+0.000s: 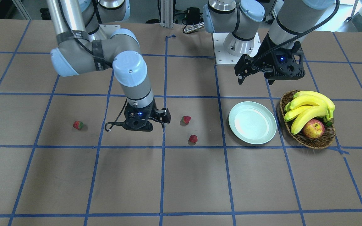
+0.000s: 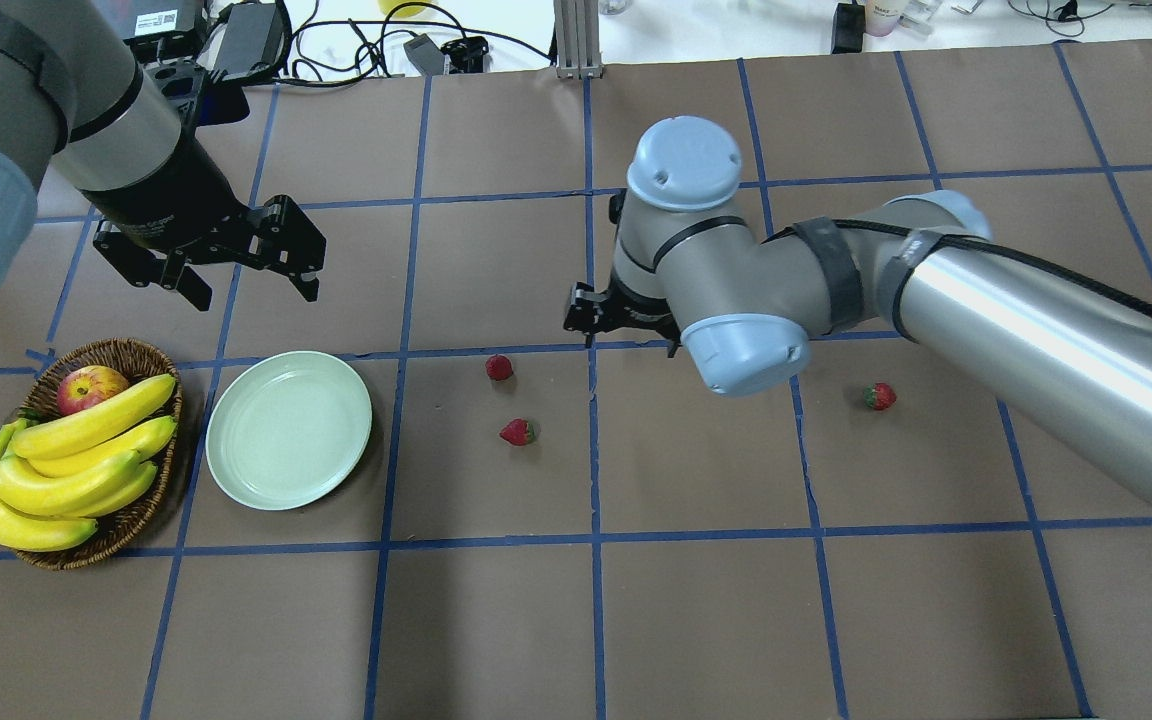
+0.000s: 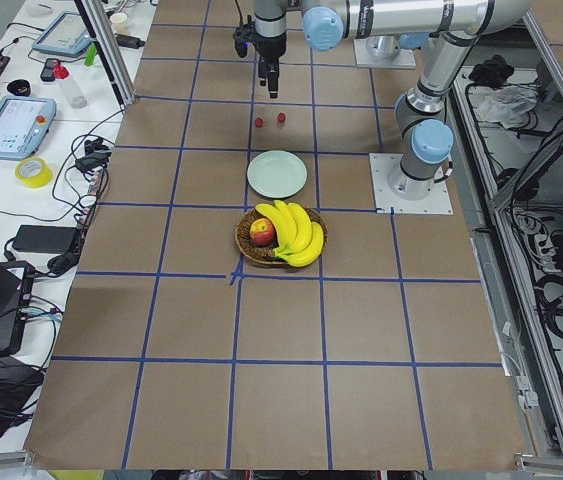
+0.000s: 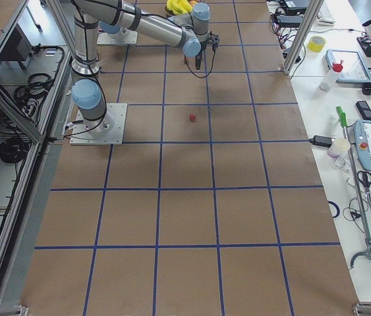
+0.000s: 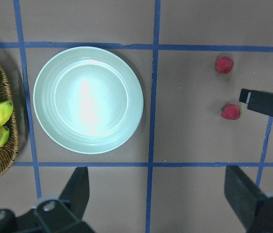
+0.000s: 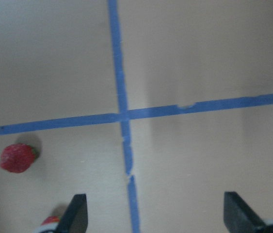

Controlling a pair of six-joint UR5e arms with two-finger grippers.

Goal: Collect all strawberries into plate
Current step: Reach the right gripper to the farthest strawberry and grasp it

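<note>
- The plate (image 2: 289,430) sits flat on the counter (image 2: 696,620), just beside a wicker basket (image 2: 96,555). The left claw (image 5: 155,171) hangs high near the plate, fingers spread wide and gripping nothing.
- The first strawberry (image 2: 499,367) lies on its side past the plate, on the side opposite the basket. Its long axis runs roughly in line with the plate, green cap pointing away from it.
- The second strawberry (image 2: 516,432), near the first but apart, also points its cap away from the plate.
- Only the right wrist view shows the first berry's cap clearly. The left wrist view frames the plate and both berries together.
- The right claw (image 6: 154,195) is spread and empty above a blue tape crossing (image 6: 124,115); both berries lie on its plate side.
- The third strawberry (image 2: 878,396) lies well beyond the right claw from the plate, cap pointing back toward the plate.
</note>
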